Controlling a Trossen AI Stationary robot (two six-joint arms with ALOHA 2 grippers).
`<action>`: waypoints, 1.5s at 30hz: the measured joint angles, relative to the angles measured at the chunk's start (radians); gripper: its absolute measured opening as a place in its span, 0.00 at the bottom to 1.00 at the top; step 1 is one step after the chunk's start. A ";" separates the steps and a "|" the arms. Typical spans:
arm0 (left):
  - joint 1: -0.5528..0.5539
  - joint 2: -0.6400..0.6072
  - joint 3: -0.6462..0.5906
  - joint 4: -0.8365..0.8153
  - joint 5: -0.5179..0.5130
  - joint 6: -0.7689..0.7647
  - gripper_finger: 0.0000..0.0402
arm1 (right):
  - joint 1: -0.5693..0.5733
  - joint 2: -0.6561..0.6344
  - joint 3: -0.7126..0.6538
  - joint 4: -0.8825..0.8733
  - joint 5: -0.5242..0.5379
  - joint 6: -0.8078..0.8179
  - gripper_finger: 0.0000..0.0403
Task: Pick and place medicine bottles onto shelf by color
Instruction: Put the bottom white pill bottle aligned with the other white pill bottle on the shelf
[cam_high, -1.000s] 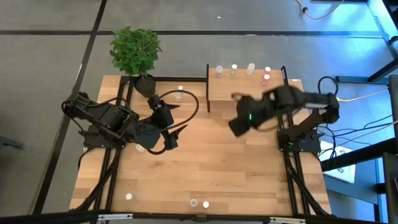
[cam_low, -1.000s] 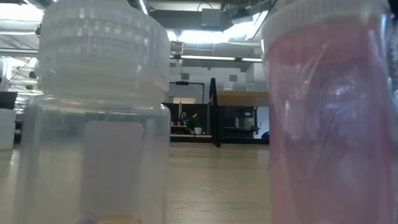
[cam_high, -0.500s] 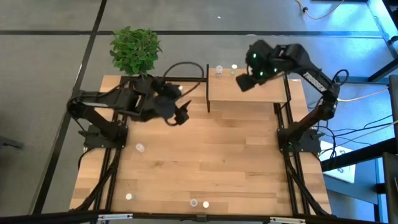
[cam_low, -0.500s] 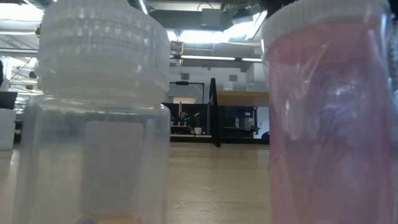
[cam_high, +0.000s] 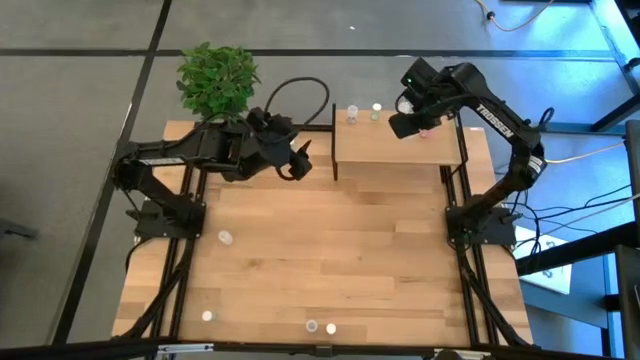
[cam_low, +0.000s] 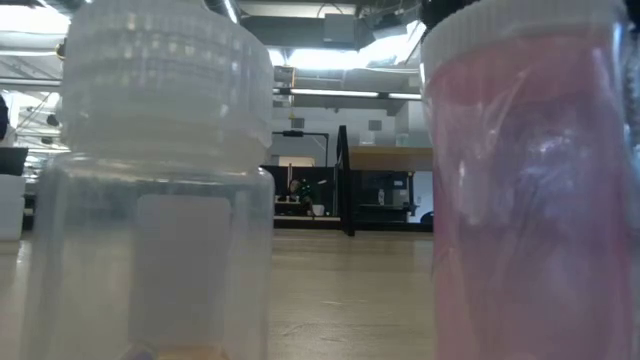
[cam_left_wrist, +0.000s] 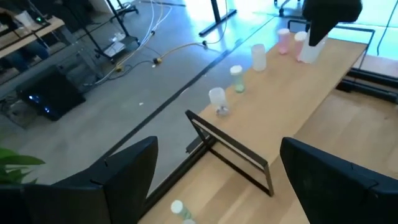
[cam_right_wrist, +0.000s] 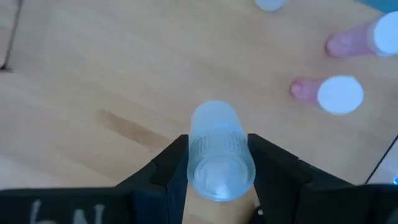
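Note:
The light-wood shelf (cam_high: 400, 148) stands at the table's far edge with several small medicine bottles in a row: white-capped (cam_left_wrist: 217, 99), green-capped (cam_left_wrist: 237, 77), white (cam_left_wrist: 258, 56), and two pink ones (cam_right_wrist: 341, 94) (cam_right_wrist: 380, 34). My right gripper (cam_high: 405, 125) hangs over the shelf, shut on a translucent bottle with a pale bluish cap (cam_right_wrist: 214, 155). My left gripper (cam_high: 300, 160) hovers open just left of the shelf, nothing between its fingers (cam_left_wrist: 219, 149). More bottles stand on the table's near part (cam_high: 226, 237), (cam_high: 207, 316), (cam_high: 312, 326). My right gripper pinches the bluish-capped bottle between its two fingers at the ribbed cap and upper sides (cam_right_wrist: 189, 163). The fingers come from above, pointing down. The bottle stands upright in the hold, cap up, over the shelf top; whether its bottom touches the wood I cannot tell.
A potted green plant (cam_high: 217, 85) stands at the table's far left corner. The shelf's black post (cam_high: 333, 140) is close to my left gripper. One white-capped bottle (cam_low: 160, 180) and one pink bottle (cam_low: 530, 180) stand right in front of the low camera.
My right gripper has swung from the table's right middle toward the far edge and now hangs over the shelf's right part. My left gripper has moved from the table's left middle toward the far edge and right, up to the shelf's left end, staying open.

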 joint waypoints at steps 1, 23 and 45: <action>0.004 0.001 0.000 0.003 -0.001 0.000 0.83 | -0.001 0.000 -0.012 0.013 0.006 0.003 0.37; 0.056 0.003 0.000 0.002 0.000 0.024 0.83 | -0.011 0.001 -0.120 0.098 0.050 -0.003 0.37; 0.052 0.003 0.000 0.002 0.009 0.025 0.83 | -0.025 0.037 -0.120 0.129 0.099 0.027 0.38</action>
